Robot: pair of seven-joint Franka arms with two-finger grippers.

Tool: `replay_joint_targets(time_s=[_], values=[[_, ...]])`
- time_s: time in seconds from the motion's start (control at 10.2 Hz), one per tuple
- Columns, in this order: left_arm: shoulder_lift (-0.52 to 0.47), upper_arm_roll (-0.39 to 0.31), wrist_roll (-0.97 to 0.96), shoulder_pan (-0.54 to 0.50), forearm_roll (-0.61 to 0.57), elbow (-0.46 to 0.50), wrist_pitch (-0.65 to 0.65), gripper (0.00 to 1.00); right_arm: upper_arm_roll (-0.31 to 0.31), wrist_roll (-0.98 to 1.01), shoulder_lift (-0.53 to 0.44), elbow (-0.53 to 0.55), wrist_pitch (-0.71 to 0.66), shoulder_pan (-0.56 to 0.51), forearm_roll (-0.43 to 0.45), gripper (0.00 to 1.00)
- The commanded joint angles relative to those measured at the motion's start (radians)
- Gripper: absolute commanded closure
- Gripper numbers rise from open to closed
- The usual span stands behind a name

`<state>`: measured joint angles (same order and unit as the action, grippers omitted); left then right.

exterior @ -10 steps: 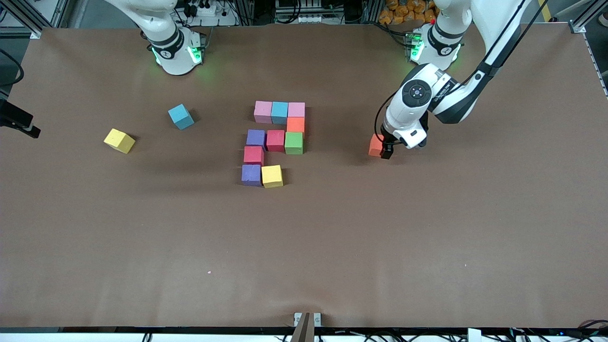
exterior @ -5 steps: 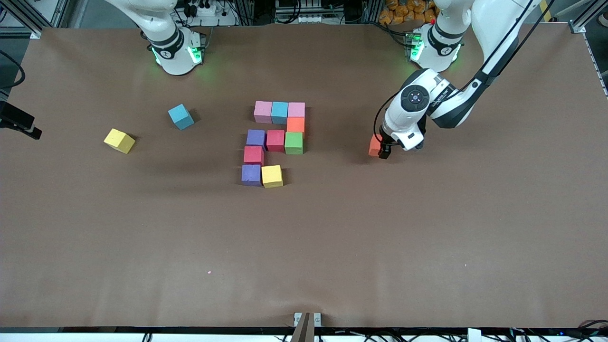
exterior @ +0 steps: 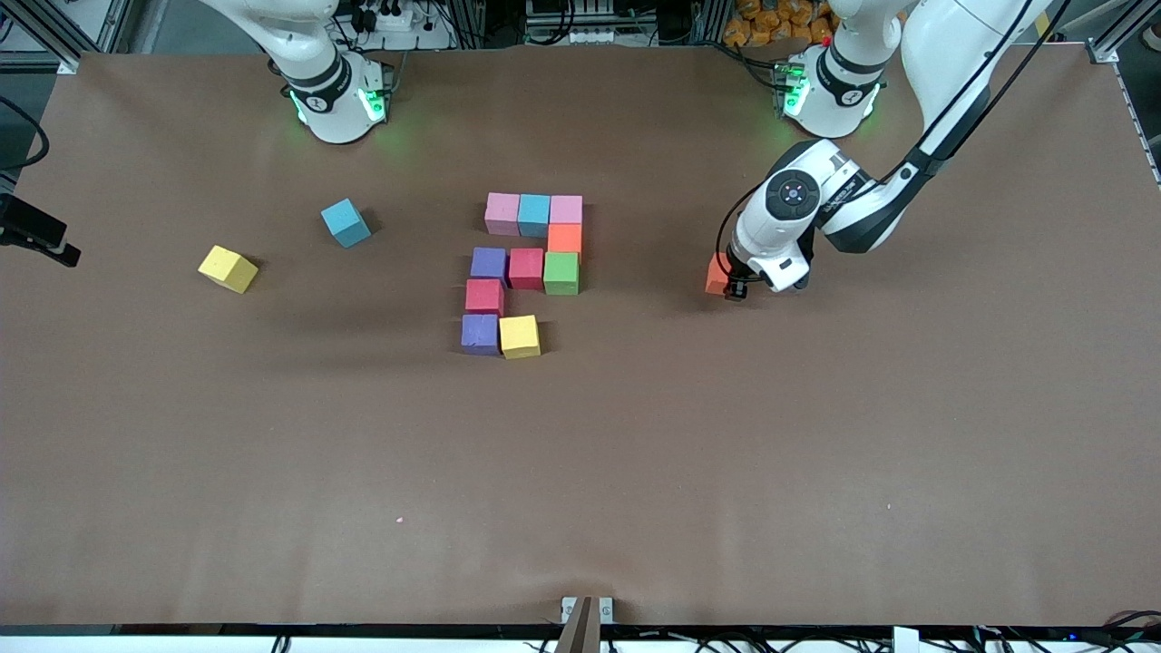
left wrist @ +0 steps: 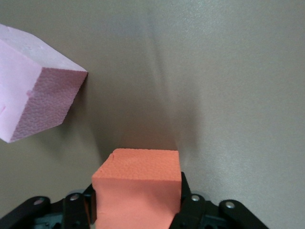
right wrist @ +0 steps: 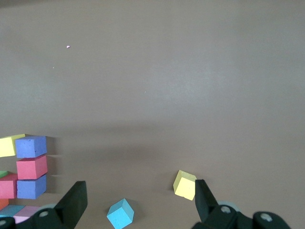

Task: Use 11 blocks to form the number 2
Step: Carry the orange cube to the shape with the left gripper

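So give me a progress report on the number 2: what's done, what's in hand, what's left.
Done: ten blocks sit in the number 2, from the pink, blue, pink top row down to the purple block and yellow block in the bottom row.
In hand: the left hand is closing on the orange block at the table.
Left: carry it beside the yellow block to finish the bottom row.

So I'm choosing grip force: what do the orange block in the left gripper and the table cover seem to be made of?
Orange block: probably soft foam, matte with a fine pebbled grain. Table cover: apparently brown paper or thin sheet, matte, faintly rippled.
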<state>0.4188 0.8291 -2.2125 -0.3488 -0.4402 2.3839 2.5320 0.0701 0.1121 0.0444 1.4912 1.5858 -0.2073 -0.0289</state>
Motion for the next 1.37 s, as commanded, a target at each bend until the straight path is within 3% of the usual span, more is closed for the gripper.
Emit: replay_joint_targets(time_s=[0.0, 0.39, 0.79, 1.08, 1.28], values=[[0.009, 0.002, -0.038, -0.006, -0.035, -0.029, 0.008, 0.86, 0.008, 0.014, 0.006, -0.014, -0.003, -0.004, -0.012, 0.00], [0.052, 0.001, -0.082, 0.125, -0.032, -0.225, -0.117, 0.86, 0.008, 0.012, 0.006, -0.016, 0.000, -0.018, -0.017, 0.00], [0.227, -0.024, -0.153, 0.296, -0.022, -0.562, -0.326, 0.86, 0.008, 0.012, 0.015, -0.014, 0.008, -0.012, -0.016, 0.00], [0.297, -0.183, -0.205, 0.514, 0.020, -0.760, -0.349, 0.86, 0.008, 0.012, 0.015, -0.014, 0.008, -0.011, -0.017, 0.00], [0.331, -0.331, -0.208, 0.678, 0.098, -0.863, -0.349, 0.86, 0.008, 0.012, 0.015, -0.014, 0.008, -0.012, -0.016, 0.00]])
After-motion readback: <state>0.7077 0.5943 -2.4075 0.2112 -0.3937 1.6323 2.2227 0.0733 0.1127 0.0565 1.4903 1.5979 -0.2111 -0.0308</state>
